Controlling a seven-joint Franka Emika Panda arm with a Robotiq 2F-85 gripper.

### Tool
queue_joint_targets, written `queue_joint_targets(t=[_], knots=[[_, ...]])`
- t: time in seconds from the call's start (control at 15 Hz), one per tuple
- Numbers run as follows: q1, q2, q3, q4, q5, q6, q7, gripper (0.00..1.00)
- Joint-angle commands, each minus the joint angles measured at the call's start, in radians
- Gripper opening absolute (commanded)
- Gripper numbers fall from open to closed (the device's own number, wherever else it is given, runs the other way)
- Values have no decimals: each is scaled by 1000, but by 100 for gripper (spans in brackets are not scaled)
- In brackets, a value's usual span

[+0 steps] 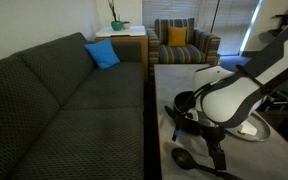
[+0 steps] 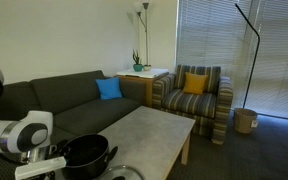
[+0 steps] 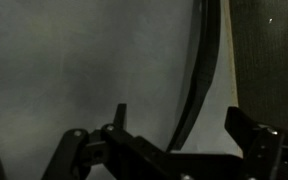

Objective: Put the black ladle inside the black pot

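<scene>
The black ladle (image 1: 184, 158) lies on the pale table near its front edge, bowl toward the sofa and thin handle running under the arm. In the wrist view its handle (image 3: 206, 75) curves down between my two fingers (image 3: 119, 118). My gripper (image 3: 182, 125) is open and straddles the handle just above the table; I cannot tell whether it touches. In an exterior view the gripper (image 1: 217, 150) points down over the ladle. The black pot (image 1: 188, 102) stands on the table behind the gripper, partly hidden by the arm, and also shows as the pot (image 2: 85, 153) in both exterior views.
A glass lid with a metal rim (image 2: 125, 173) lies next to the pot. The grey sofa (image 1: 74, 100) runs along one side of the table (image 2: 154, 130). A striped armchair (image 2: 194, 98) stands past the far end. The table's edge (image 3: 234, 70) lies close beside the ladle handle.
</scene>
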Motion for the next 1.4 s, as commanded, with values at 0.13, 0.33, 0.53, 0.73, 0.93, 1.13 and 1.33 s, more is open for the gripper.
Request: queue_joint_targets(t=[0.13, 0.33, 0.53, 0.73, 0.93, 1.13, 1.33], knots=[[4, 0, -4, 11, 24, -2, 35, 100], [6, 0, -4, 11, 24, -2, 37, 100], [80, -24, -61, 3, -13, 20, 163, 100], [164, -46, -122, -24, -63, 44, 318, 100], [241, -63, -158, -62, -89, 53, 444, 100], [278, -73, -173, -115, -90, 84, 531, 100], [289, -65, -181, -165, -90, 158, 579, 100]])
